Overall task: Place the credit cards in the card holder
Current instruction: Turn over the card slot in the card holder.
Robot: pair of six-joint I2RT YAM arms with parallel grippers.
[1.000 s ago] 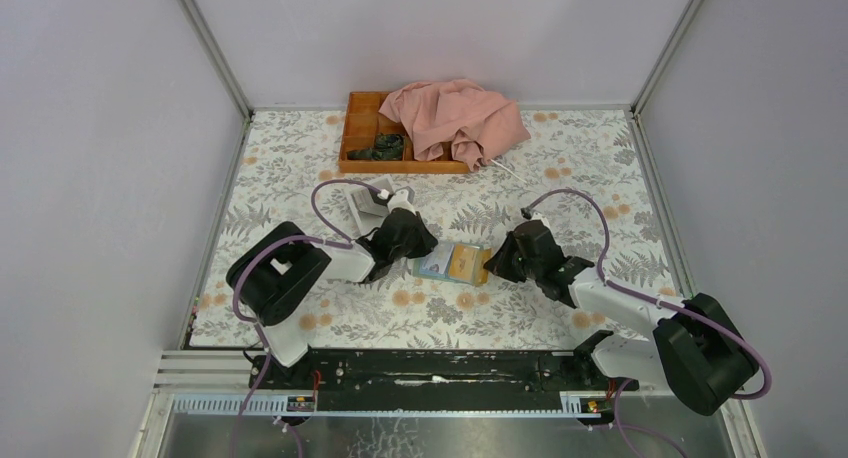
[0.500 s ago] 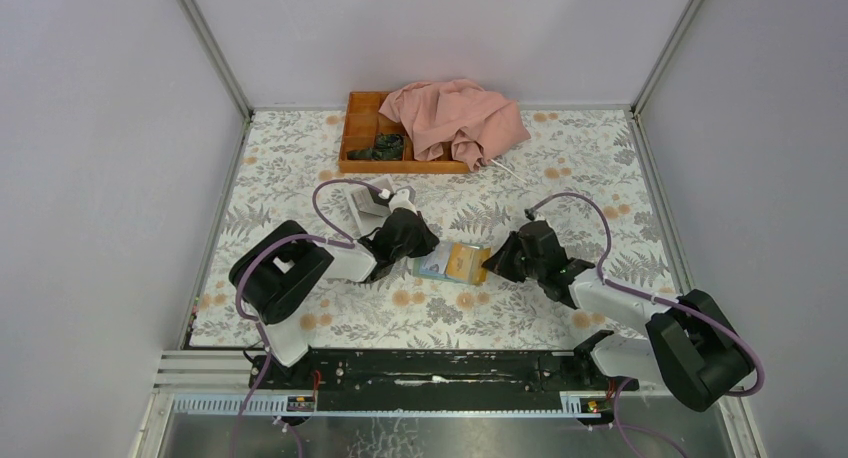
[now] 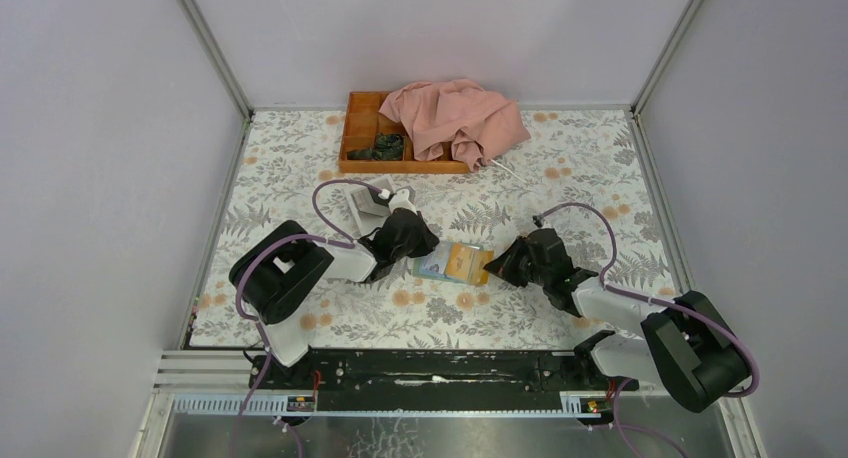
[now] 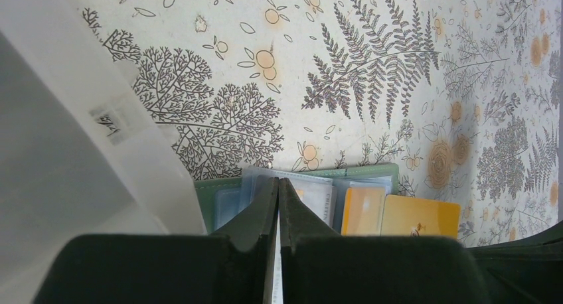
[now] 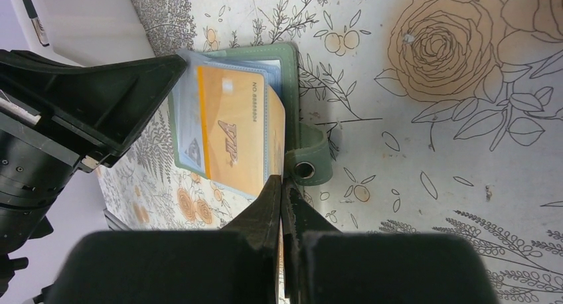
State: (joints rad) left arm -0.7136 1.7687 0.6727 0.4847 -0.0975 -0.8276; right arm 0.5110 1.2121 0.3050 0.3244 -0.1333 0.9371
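The card holder (image 3: 455, 263) lies open on the floral cloth, a green case (image 4: 362, 171) with clear sleeves. My left gripper (image 3: 420, 255) is at its left end. In the left wrist view this gripper (image 4: 279, 179) is shut on the edge of one of the clear sleeves. My right gripper (image 3: 497, 266) is at the holder's right end. In the right wrist view that gripper (image 5: 281, 178) is shut on the edge of an orange credit card (image 5: 232, 135) that lies on the holder (image 5: 291, 72) and juts out of it (image 4: 418, 216). The snap strap (image 5: 307, 166) lies beside the jaws.
A white open box (image 3: 368, 206) stands just behind my left gripper and fills the left of its wrist view (image 4: 60, 158). At the back, an orange wooden tray (image 3: 362, 128) holds a dark object (image 3: 380, 148) and is half covered by a pink cloth (image 3: 455, 118).
My right wrist has shifted slightly to the right and nearer the table's front. The left arm and the card holder have stayed where they were.
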